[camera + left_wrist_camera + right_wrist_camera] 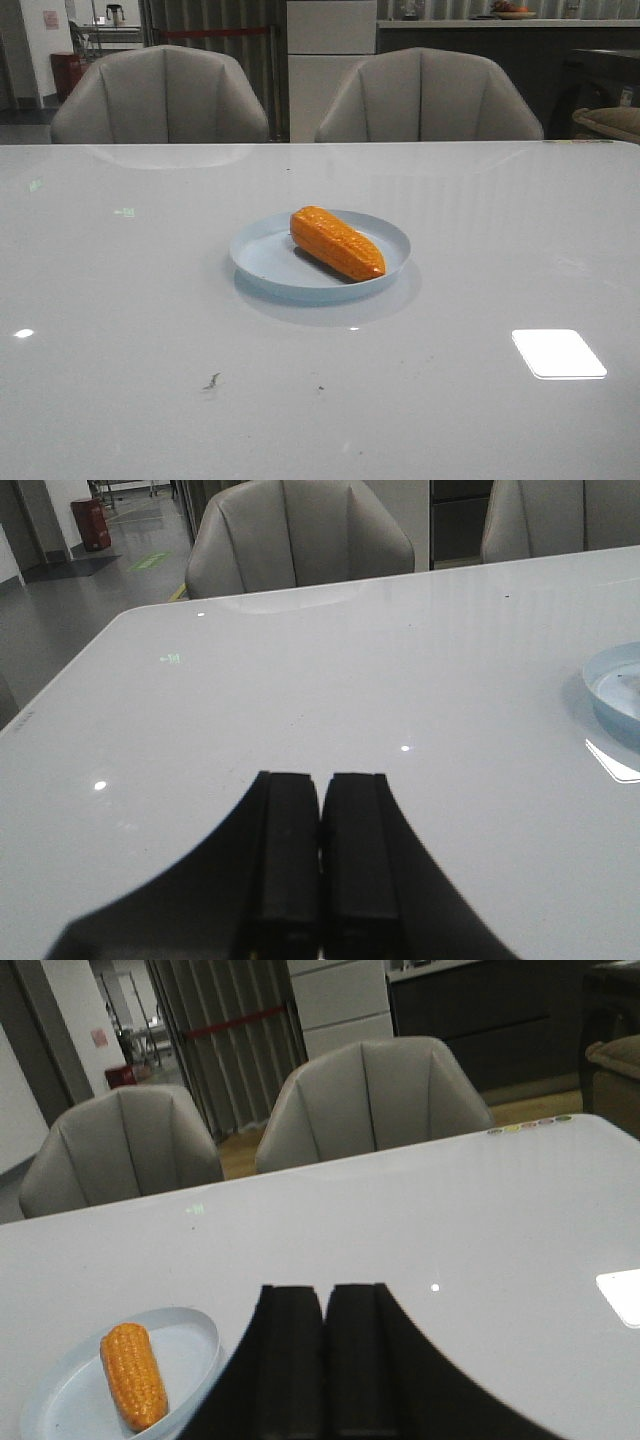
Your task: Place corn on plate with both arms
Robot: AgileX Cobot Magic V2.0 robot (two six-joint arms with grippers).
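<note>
The orange corn lies on the pale blue plate in the middle of the white table, its tapered end toward the front right. Neither arm shows in the front view. My left gripper is shut and empty above bare table, with the plate's rim off at the frame's right edge. My right gripper is shut and empty, with the plate and the corn beside it at the lower left of that view.
Two grey chairs stand behind the table's far edge. A bright light reflection lies on the table at the front right. A small dark speck marks the table near the front.
</note>
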